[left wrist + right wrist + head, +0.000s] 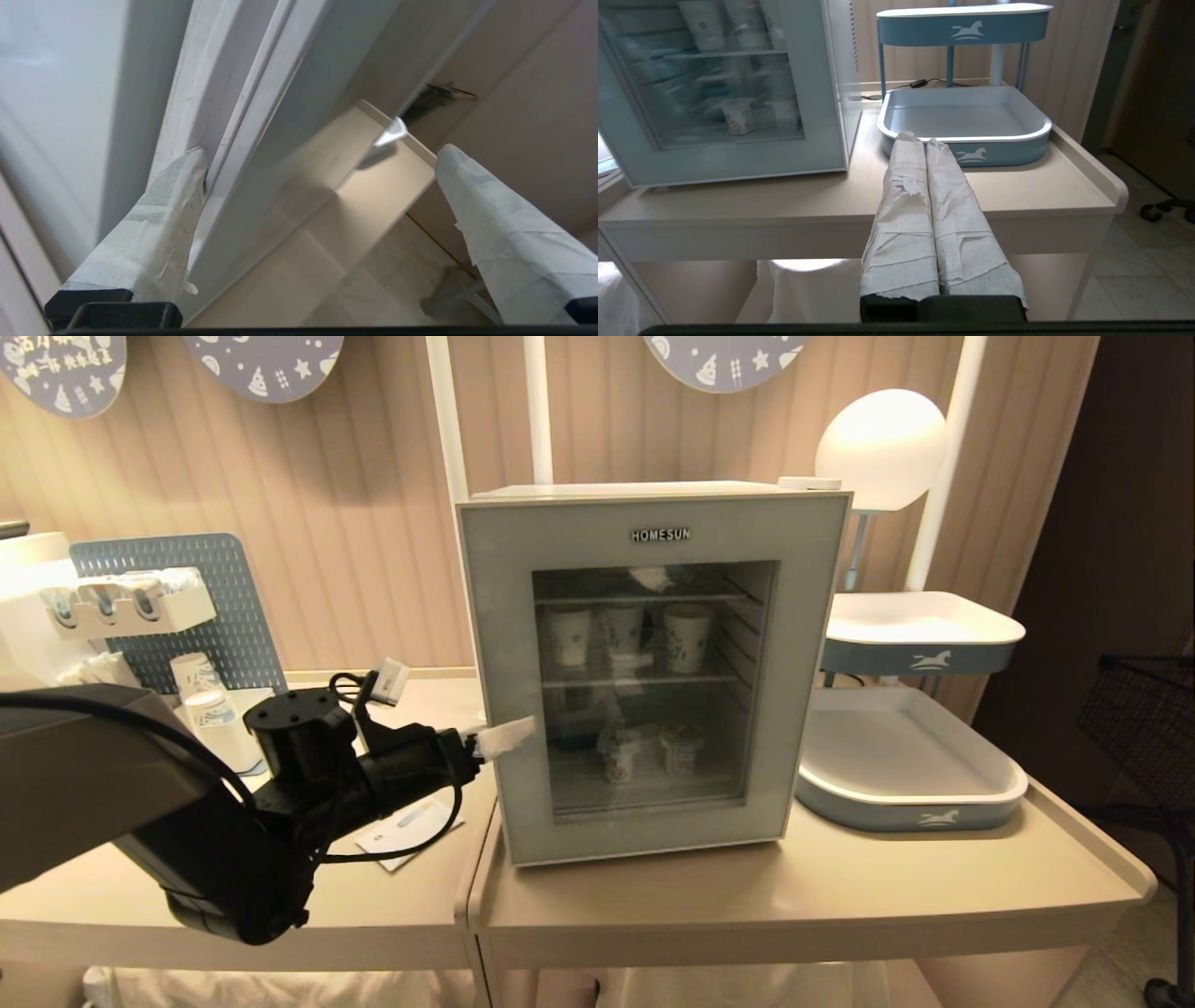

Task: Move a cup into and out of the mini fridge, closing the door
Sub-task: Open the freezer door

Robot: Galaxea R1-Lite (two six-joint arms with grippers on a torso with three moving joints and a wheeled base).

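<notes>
At fridge [653, 672] left edge: left gripper [499, 739] jaws spread wide, one fingertip [187, 172] on seam beside door [653, 537] frame. Door looks shut, cups [686, 637] on shelves behind glass. I'd hook fingertip behind door edge, pull slow along hinge arc, watch fridge sliding on bench [803, 887]. Right gripper [927, 144] parked low, jaws pressed together.
</notes>
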